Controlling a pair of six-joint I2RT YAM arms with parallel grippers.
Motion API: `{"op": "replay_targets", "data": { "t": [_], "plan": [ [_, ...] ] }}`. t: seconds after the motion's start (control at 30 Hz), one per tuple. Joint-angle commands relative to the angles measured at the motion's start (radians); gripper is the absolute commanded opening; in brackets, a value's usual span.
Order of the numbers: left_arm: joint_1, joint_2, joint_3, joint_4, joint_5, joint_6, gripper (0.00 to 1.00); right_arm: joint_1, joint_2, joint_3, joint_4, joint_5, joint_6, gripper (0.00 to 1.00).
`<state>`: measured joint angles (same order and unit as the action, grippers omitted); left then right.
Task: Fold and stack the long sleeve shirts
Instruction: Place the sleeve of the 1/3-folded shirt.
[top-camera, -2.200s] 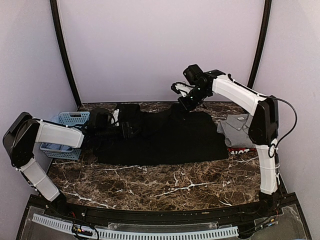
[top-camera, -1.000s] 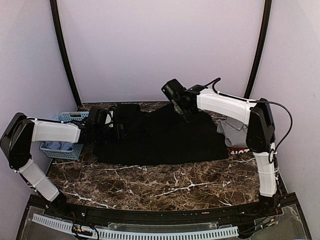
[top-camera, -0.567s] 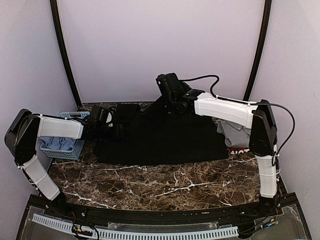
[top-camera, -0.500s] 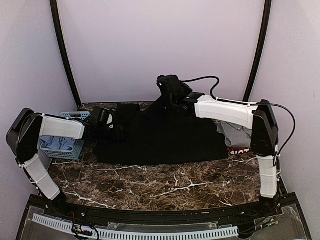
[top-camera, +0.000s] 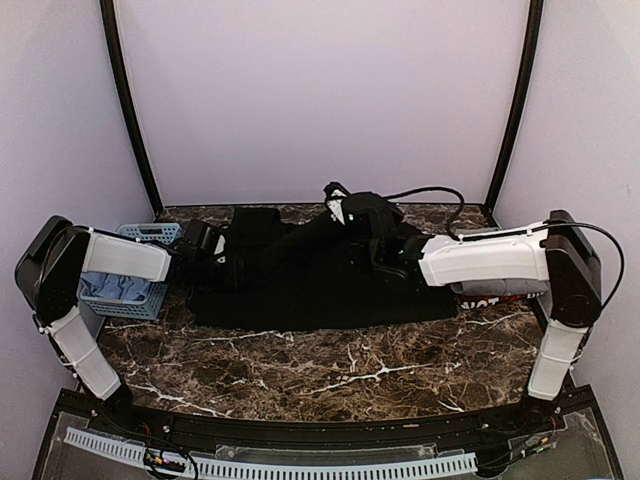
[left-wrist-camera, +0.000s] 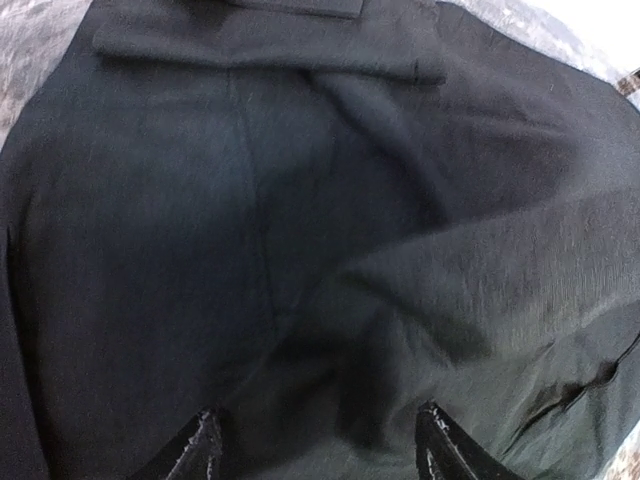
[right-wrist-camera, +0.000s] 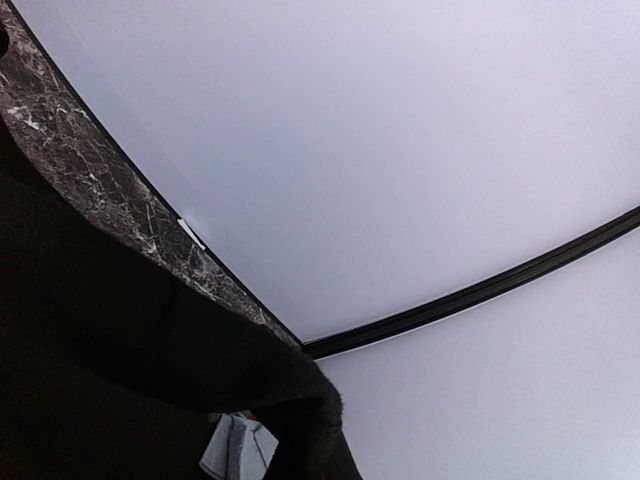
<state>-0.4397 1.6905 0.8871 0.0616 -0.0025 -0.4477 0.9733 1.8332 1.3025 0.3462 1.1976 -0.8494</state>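
Note:
The large black shirt (top-camera: 320, 285) lies spread across the middle of the table. My right gripper (top-camera: 345, 212) holds a raised fold of it above the back middle, shut on the cloth. In the right wrist view the black shirt (right-wrist-camera: 120, 340) drapes over the jaws and hides them. My left gripper (left-wrist-camera: 322, 450) is open low over the shirt's left part (left-wrist-camera: 300, 200), with both fingertips (left-wrist-camera: 205, 445) resting against the cloth. A grey shirt (top-camera: 478, 233) and a red-edged one (top-camera: 482, 297) lie at the right, mostly under the right forearm.
A light-blue lattice basket (top-camera: 140, 238) with pale cloth inside stands at the left edge behind my left forearm. Dark marble table (top-camera: 330, 365) shows in front of the shirt. The back wall and a black frame post (right-wrist-camera: 480, 290) are close behind.
My right arm has carried the black shirt's back right edge up, and its forearm now lies low across the right side. The left gripper has moved down.

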Motion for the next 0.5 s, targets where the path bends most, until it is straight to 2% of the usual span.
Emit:
{"op": "replay_targets", "data": {
  "t": [0.0, 0.13, 0.23, 0.47],
  "plan": [
    [0.009, -0.088, -0.068, -0.012, 0.044, 0.016, 0.65, 0.063, -0.054, -0.104, -0.088, 0.036, 0.212, 0.00],
    [0.009, -0.169, -0.127, 0.016, 0.165, 0.010, 0.66, 0.113, -0.047, -0.129, -0.411, 0.034, 0.554, 0.00],
    [0.009, -0.249, -0.168, 0.040, 0.226, 0.005, 0.67, 0.144, -0.015, -0.147, -0.580, 0.025, 0.741, 0.00],
    [0.009, -0.330, -0.198, 0.019, 0.186, 0.015, 0.68, 0.210, 0.095, -0.139, -0.836, -0.002, 1.038, 0.00]
  ]
}}
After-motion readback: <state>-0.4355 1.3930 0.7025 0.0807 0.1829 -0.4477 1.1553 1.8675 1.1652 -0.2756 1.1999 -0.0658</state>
